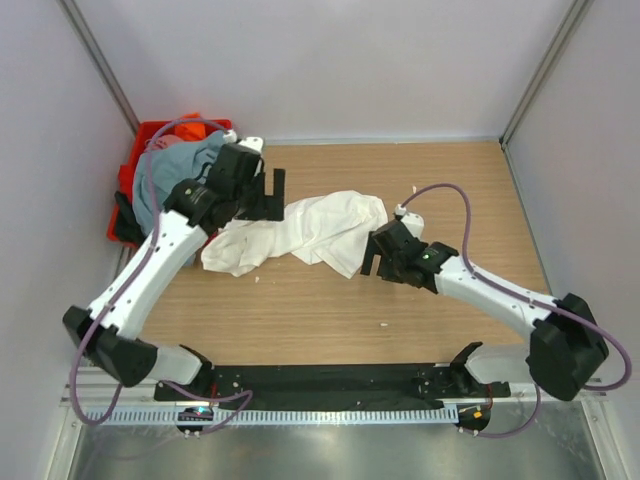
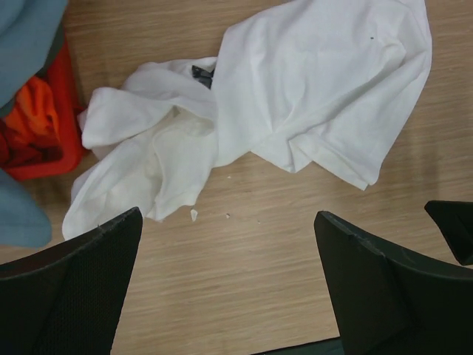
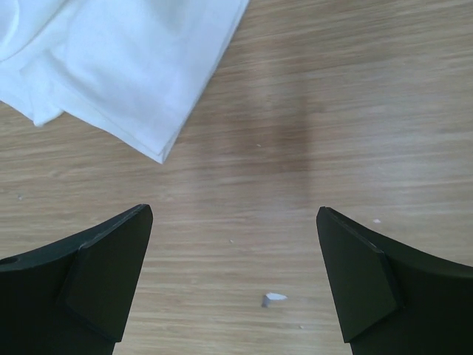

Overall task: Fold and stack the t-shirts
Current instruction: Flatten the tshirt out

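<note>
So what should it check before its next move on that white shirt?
1. Left end effector open and empty: ok.
2. Right end effector open and empty: ok.
3. White t-shirt lying flat for folding: not ok, it is crumpled.
4. A shirt corner showing in the right wrist view, close enough to grab: ok.
5. Which side of the shirt faces up: cannot tell, no print shows.
6. Other shirts out of the way in the red crate: ok, though the grey-blue t-shirt hangs over its rim.
</note>
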Tool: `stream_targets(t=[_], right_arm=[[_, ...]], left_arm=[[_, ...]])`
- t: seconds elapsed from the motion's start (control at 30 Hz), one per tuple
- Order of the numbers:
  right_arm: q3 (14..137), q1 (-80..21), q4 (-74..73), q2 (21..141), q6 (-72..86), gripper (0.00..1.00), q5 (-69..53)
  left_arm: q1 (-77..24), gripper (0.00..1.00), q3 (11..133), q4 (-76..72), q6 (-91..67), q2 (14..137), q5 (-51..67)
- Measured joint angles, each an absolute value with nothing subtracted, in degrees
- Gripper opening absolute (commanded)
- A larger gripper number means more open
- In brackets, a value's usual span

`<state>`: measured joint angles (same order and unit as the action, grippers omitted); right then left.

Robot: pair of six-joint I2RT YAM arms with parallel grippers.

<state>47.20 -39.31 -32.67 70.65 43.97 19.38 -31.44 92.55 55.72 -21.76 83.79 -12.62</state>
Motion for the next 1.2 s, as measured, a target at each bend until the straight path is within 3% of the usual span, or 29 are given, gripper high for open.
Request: stream_targets(t=[0.13,0.3,0.57,0.67,0.7,0.77,0.8,0.87,1.03,1.2], right_arm=[[49.4,-39.3,-26.8,79.4,44.1,0.96,14.5],[52.1,-39.6,-22.0,88.8,44.2,0.92,10.7],[57.9,-41.1,-18.8,98.8,43.9,0.8,9.3],[60.0,-41.3,-17.9,100.9,43.2,0.59,9.4],[60.6,-41.4,-17.8,101.6,43.1,0.38,9.3],[61.4,-41.4,-17.3,102.7,42.8,0.21,9.2],[61.5,-41.4,-17.2,103.2,42.5,0.03,9.0],[61.7,-41.4,-18.2,103.2,41.9,0.01,9.4],[63.1,-39.5,-28.0,97.2,39.3,0.01,17.1],[69.2,-31.1,-38.7,75.5,36.5,0.01,31.2]], left_arm=[[-28.3,1.0,80.7,53.1,-21.6,74.5,-13.5],[-25.1,1.0,70.8,52.3,-20.9,72.0,-14.2],[-23.9,1.0,68.1,49.8,-20.5,70.6,-15.0],[-23.2,1.0,67.9,49.1,-20.6,70.0,-15.2],[-23.1,1.0,67.7,48.9,-20.6,69.8,-15.4],[-22.9,0.96,67.3,48.6,-20.6,69.2,-15.7],[-22.8,0.91,67.1,48.5,-20.6,68.9,-16.1],[-22.8,0.72,66.9,48.4,-20.8,68.5,-16.4],[-22.8,0.65,66.2,48.1,-20.9,68.0,-16.9],[-25.8,0.65,66.3,48.0,-23.7,68.0,-17.3]])
